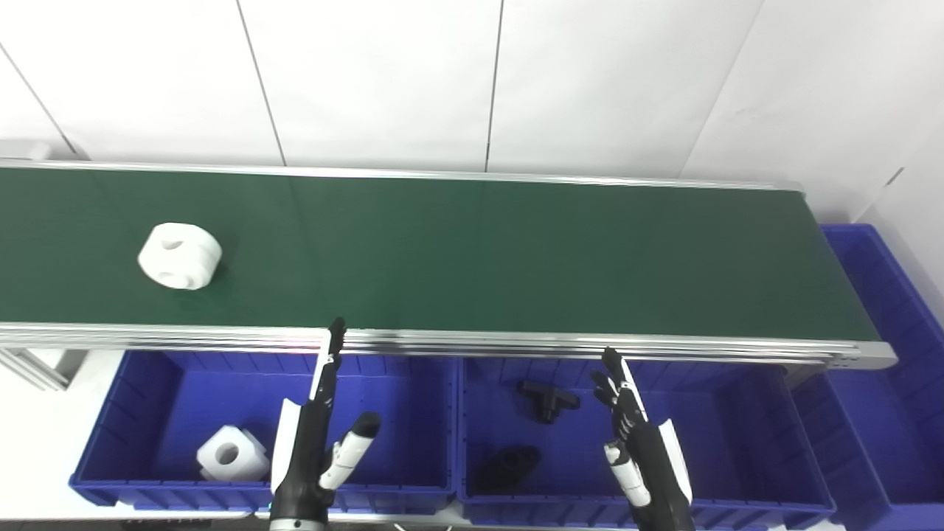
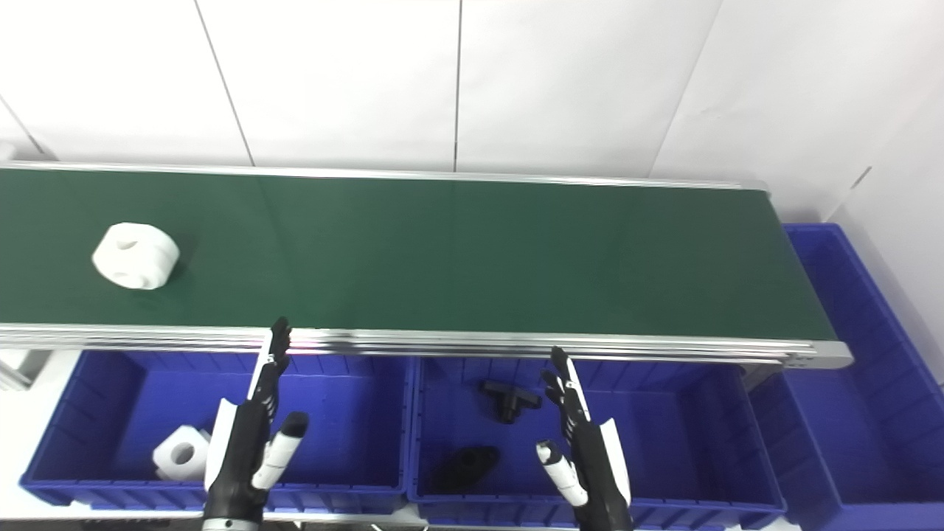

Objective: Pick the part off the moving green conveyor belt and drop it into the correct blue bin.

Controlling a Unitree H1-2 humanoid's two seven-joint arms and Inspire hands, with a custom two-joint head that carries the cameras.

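Note:
A white rounded part with two holes [image 1: 179, 255] lies on the green conveyor belt [image 1: 472, 258] at its left end. My left hand [image 1: 316, 435] hovers open over the left blue bin [image 1: 147, 413], fingers stretched toward the belt's near rail, well to the right of the part. My right hand [image 1: 636, 442] is open too, above the middle blue bin [image 1: 737, 435]. Neither hand holds anything. The left bin holds a white block with a hole [image 1: 230, 454]. The middle bin holds two black parts [image 1: 547, 400], [image 1: 509, 466].
A third blue bin [image 1: 892, 383] stands past the belt's right end. A silver rail [image 1: 516, 343] runs along the belt's near edge, just above the bins. A white panelled wall rises behind the belt.

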